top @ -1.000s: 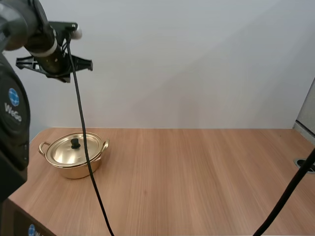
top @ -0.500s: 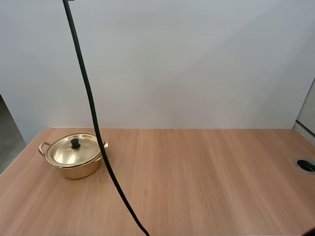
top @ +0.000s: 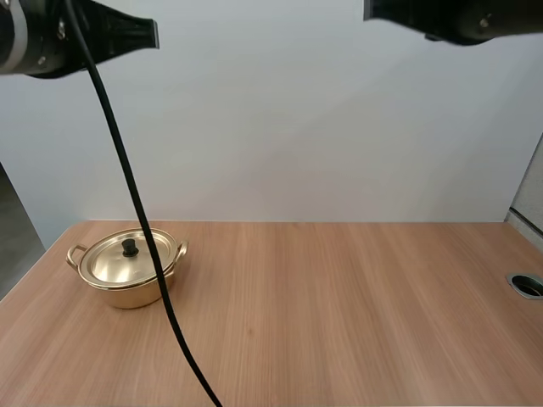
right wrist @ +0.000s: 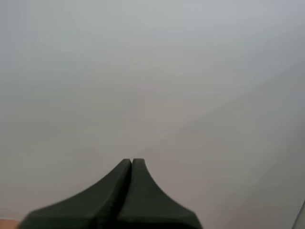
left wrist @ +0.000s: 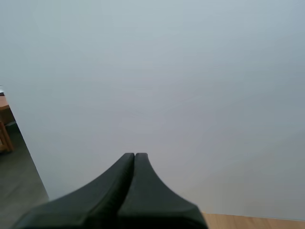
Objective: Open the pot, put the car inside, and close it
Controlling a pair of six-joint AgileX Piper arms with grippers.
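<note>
A light wooden table (top: 339,314) stands before a plain pale wall (top: 322,127). Near its far left corner I see the round golden metal pot (top: 127,287), its lid (top: 114,263) on, with the black knob (top: 130,248) upright in the middle. My left arm (top: 85,34) and right arm (top: 450,17) hang well above the table. My left gripper (left wrist: 135,157) faces the wall, black fingers pressed together on nothing; my right gripper (right wrist: 131,163) likewise.
</note>
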